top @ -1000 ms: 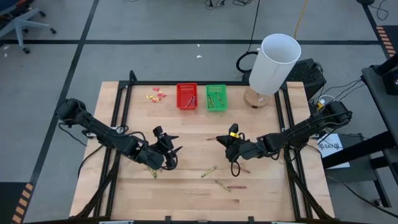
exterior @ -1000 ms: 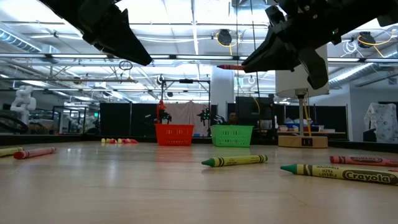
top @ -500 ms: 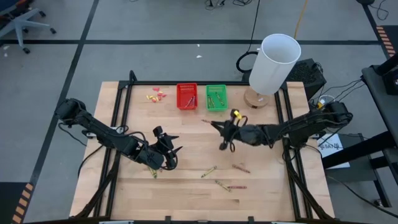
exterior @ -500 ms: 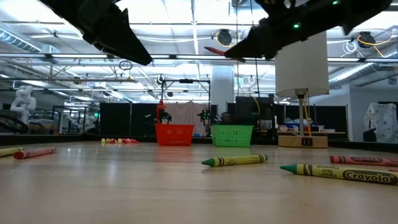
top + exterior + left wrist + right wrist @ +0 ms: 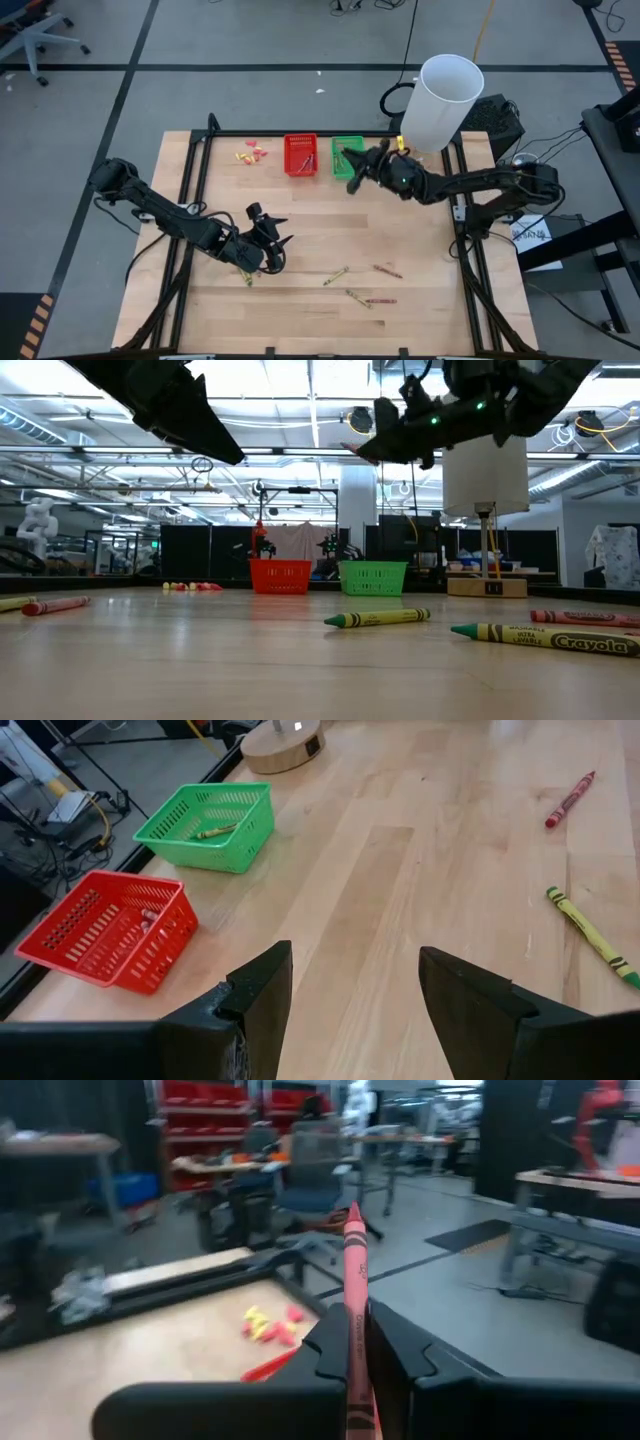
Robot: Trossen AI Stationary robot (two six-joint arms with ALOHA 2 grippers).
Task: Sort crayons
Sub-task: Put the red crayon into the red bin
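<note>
With a red crayon (image 5: 354, 1285) clamped in its closed jaws above the green basket (image 5: 348, 157), the right gripper (image 5: 352, 173) should shift over the neighbouring red basket (image 5: 300, 154) before releasing (the left gripper (image 5: 276, 243) waits, jaws open, above the tabletop (image 5: 430, 300)).

Table (image 5: 300, 300) — pale wood, smooth; baskets (image 5: 205, 825) — perforated, probably plastic.
</note>
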